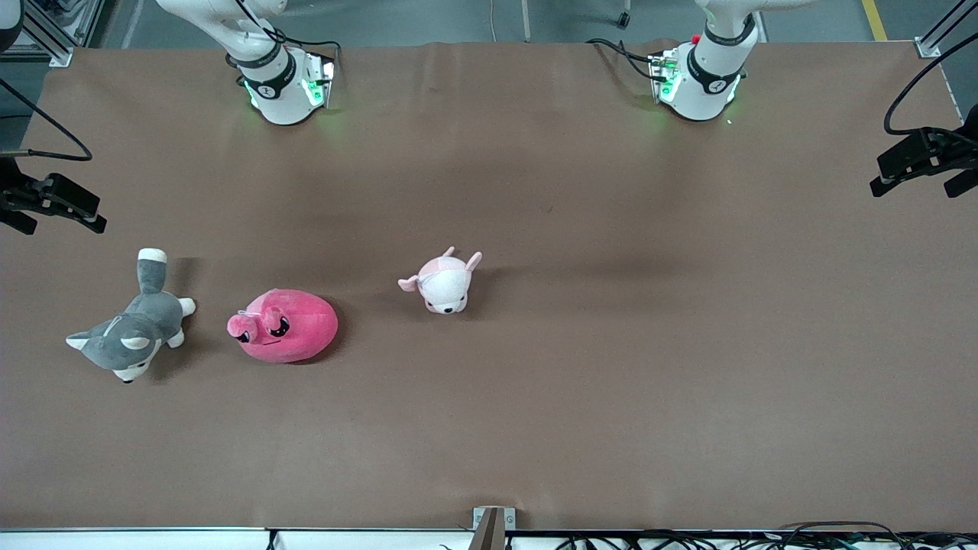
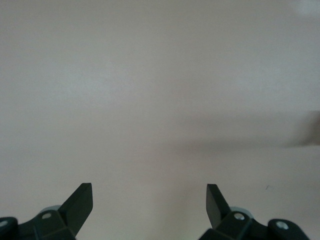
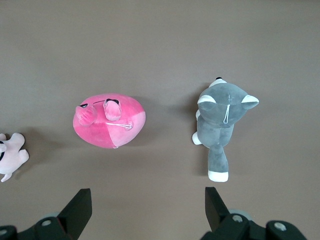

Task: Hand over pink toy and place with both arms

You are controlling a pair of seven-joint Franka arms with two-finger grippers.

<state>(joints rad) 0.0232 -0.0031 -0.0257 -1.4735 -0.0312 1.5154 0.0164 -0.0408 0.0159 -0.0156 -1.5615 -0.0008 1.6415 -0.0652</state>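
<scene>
The pink toy point(image 1: 286, 325), a hot-pink blob plush with black eyes, lies on the brown table toward the right arm's end. In the right wrist view the pink toy point(image 3: 110, 127) appears from above. My right gripper point(image 3: 148, 192) hangs high over the table by the toys, open with nothing between its fingers; in the front view the right gripper point(image 1: 61, 223) shows at the picture's edge. My left gripper point(image 2: 150, 187) is open and empty over bare table at the left arm's end, and the left gripper point(image 1: 917, 186) shows at the front view's other edge.
A grey-and-white plush dog point(image 1: 130, 332) lies beside the pink toy, closer to the right arm's end of the table. A small pale pink-and-white plush point(image 1: 443, 283) sits toward the table's middle. The two arm bases point(image 1: 279, 88) stand along the table's back edge.
</scene>
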